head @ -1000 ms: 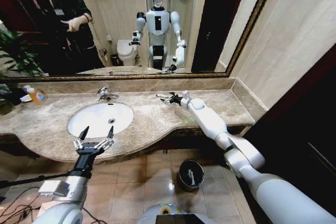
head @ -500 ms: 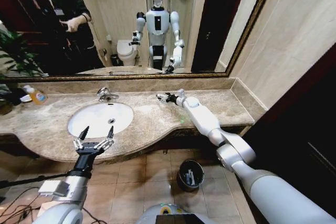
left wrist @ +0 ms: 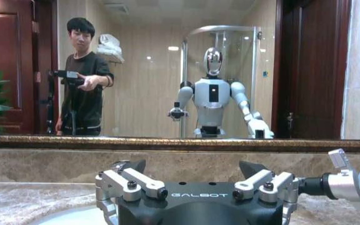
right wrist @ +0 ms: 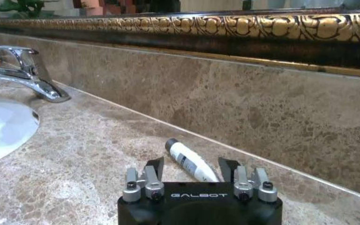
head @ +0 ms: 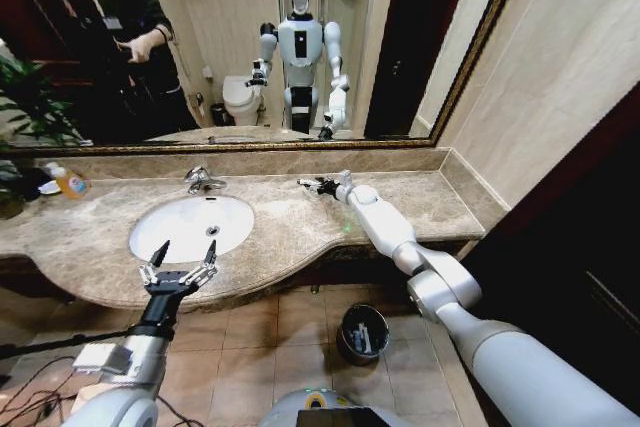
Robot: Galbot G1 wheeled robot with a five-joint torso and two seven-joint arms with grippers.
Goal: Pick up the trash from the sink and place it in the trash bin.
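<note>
beige marble counter runs under a wide mirror, with the white oval sink set in its left half and a chrome faucet at the far rim of the basin. the right arm reaches out across the counter to the right of the sink, and the right gripper sits low over the marble close to the far backsplash. from the right wrist camera its fingers are spread apart, and a small white tube with a dark end lies flat on the counter between them, just in front of the backsplash; whether the fingers touch it cannot be told. the faucet and the edge of the basin show farther off to the left of that tube.

the left gripper hangs at the near edge of the counter, in front of the sink, with its fingers spread wide and nothing between them. the left wrist camera looks over that gripper toward the mirror.

on the tiled floor below the counter, to the right of the sink, stands the trash bin, round and dark with a shiny rim; something pale lies inside it. a clear bottle of orange liquid stands at the far left of the counter.
</note>
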